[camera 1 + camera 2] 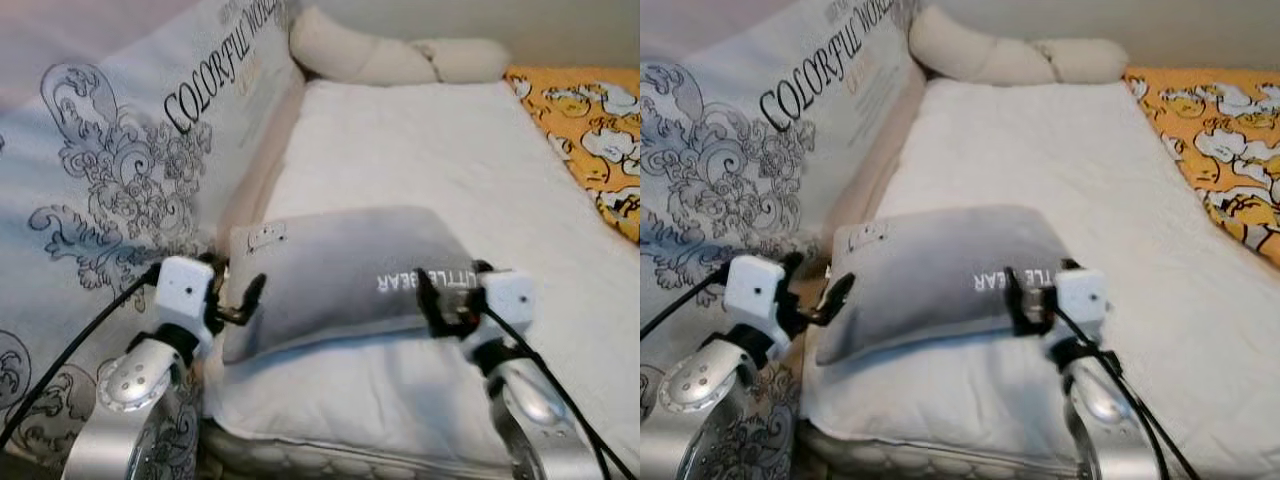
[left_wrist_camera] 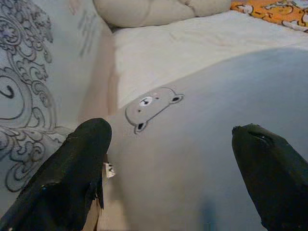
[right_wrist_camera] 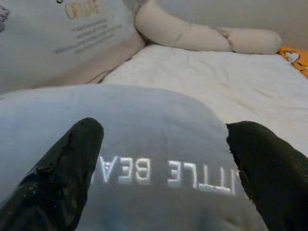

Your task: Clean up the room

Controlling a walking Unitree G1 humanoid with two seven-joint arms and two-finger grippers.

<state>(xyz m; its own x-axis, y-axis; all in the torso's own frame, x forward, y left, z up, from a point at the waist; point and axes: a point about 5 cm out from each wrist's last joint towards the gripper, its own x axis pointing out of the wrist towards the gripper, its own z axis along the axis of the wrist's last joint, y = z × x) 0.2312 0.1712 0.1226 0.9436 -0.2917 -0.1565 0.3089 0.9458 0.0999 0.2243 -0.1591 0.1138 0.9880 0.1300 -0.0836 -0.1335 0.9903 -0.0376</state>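
Evidently the grasp is pending: the soft grey rectangular fabric pillow (image 1: 340, 275) lies low centre on the white quilted mattress (image 1: 430, 150), left gripper (image 1: 240, 298) and right gripper (image 1: 436, 300) spread wide at its ends. Next, both should close together. Wrist views add an embroidered bear (image 2: 150, 105) and lettering.

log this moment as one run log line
stage: at pillow | left end effector: open, at left end of grey pillow | right end effector: open, at its right end | pillow: lying on white bed
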